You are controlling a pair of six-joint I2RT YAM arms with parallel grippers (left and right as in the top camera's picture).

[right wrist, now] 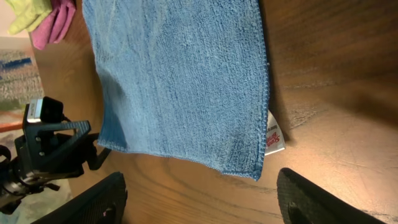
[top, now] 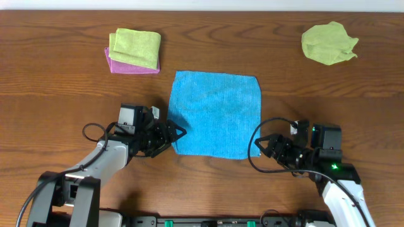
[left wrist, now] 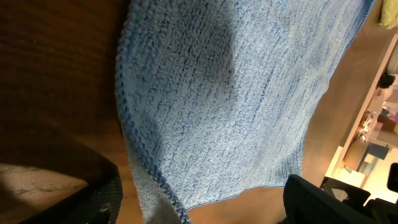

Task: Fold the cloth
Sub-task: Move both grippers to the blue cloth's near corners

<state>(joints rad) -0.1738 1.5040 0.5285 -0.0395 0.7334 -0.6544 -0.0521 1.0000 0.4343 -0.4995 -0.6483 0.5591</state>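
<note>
- The cloth (top: 216, 115), a blue one, is lying spread flat at the middle of the worktop (top: 63, 94), with its near edge between the two claws.
- The left claw (top: 180, 133) is starting to close at the cloth's near left corner. In the left wrist view its fingers (left wrist: 93, 199) are standing well apart with that corner between them. Whether the cloth is being touched cannot be told.
- The right claw (top: 257, 146) is being held spread, just beside the near right corner, and nothing is being pinched.
- A white tag (right wrist: 273, 134) is sticking out at that corner.
- A folded green cloth (top: 136, 45) is lying on a pink cloth (top: 126, 65) at the far left.
- A crumpled green rag (top: 328, 43) is lying at the far right, well apart from the rest.
</note>
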